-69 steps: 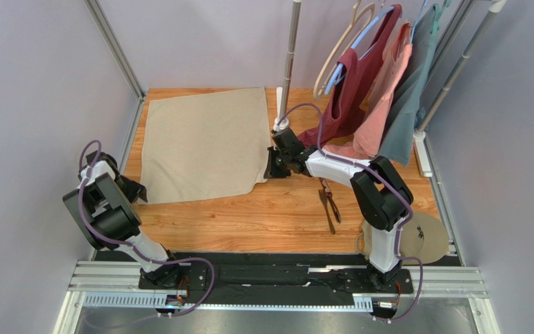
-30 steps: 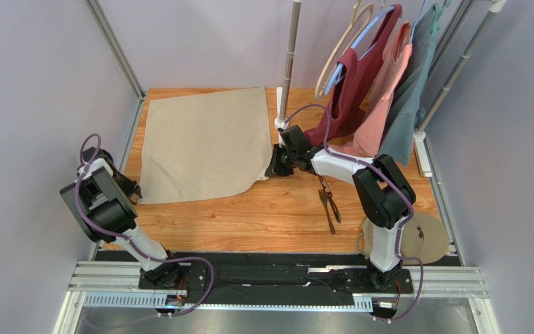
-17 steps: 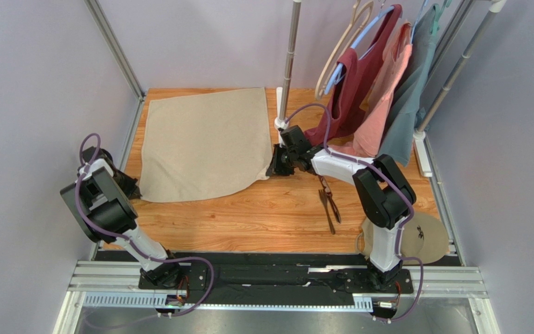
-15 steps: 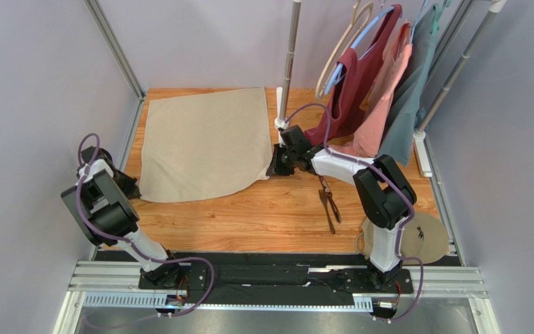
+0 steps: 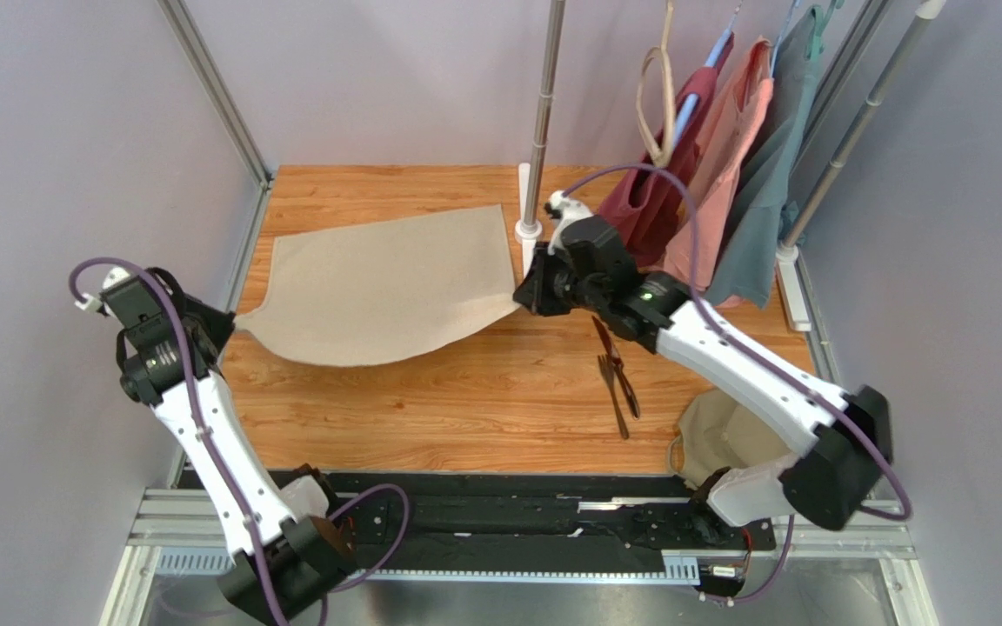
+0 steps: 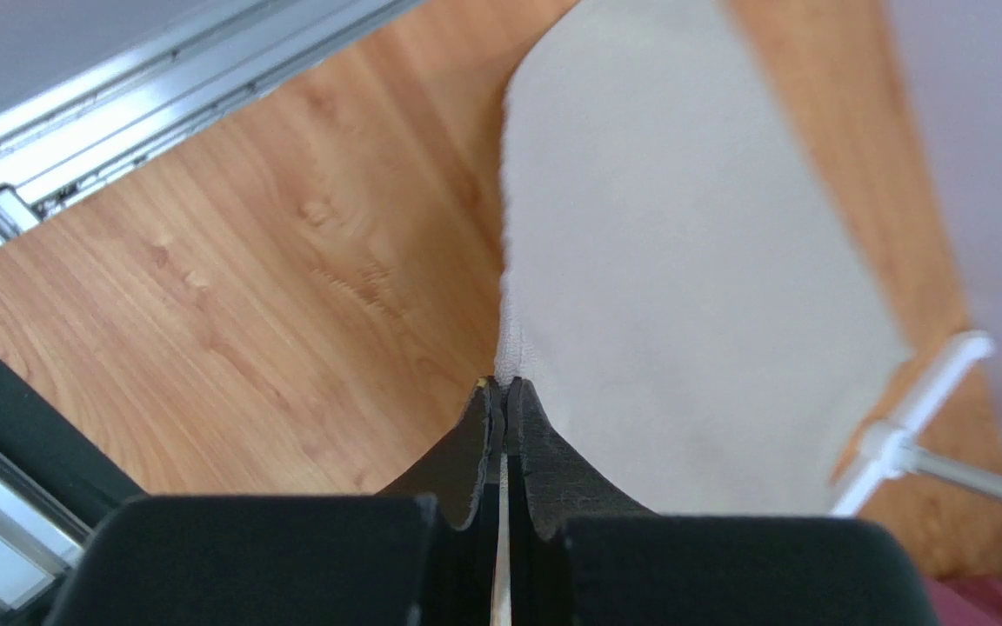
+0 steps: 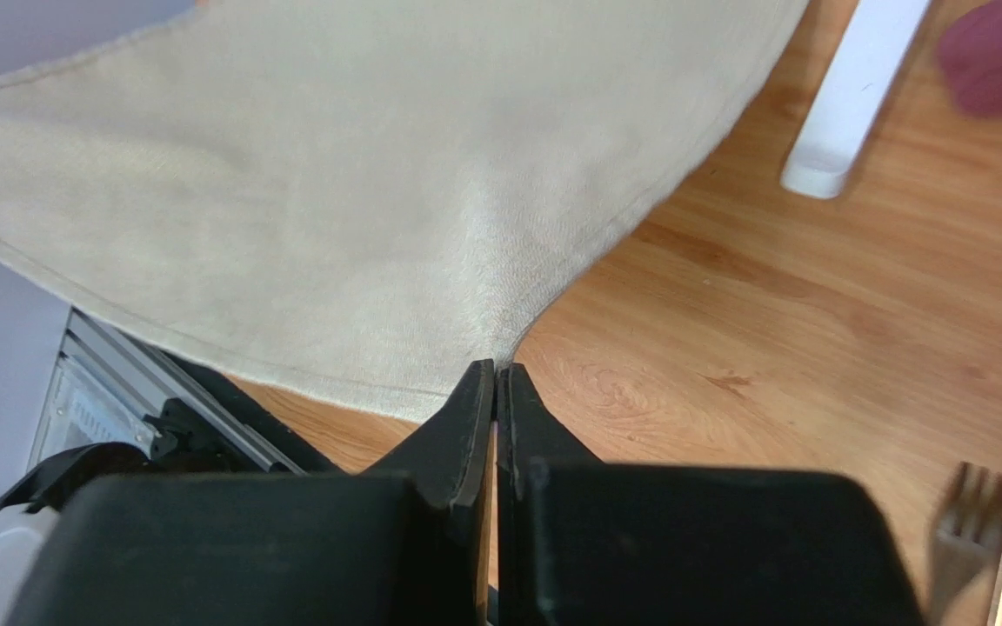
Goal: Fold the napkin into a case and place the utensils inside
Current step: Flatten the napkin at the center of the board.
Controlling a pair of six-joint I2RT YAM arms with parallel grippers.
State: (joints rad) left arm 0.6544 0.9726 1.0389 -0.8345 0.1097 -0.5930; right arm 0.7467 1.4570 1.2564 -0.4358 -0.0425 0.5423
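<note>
The beige napkin (image 5: 376, 281) hangs lifted over the wooden table, stretched between both arms. My left gripper (image 5: 225, 322) is shut on its near left corner, and the cloth (image 6: 689, 274) runs away from the pinched tip in the left wrist view. My right gripper (image 5: 523, 295) is shut on the near right corner, where the napkin (image 7: 376, 196) spreads out from the jaws. The dark utensils (image 5: 617, 376) lie on the table to the right of the napkin, and a fork's tines (image 7: 970, 502) show at the right wrist view's edge. No case is in view.
A clothes rack pole (image 5: 543, 111) stands on a white foot (image 5: 526, 215) just behind my right gripper. Maroon, salmon and grey-teal garments (image 5: 729, 118) hang at the back right. A tan cap (image 5: 715, 437) lies at the near right, partly under my right arm.
My left gripper has shut on the napkin's near left corner. Both arms have risen and lifted the napkin's near edge off the table; its far edge has slid toward me.
</note>
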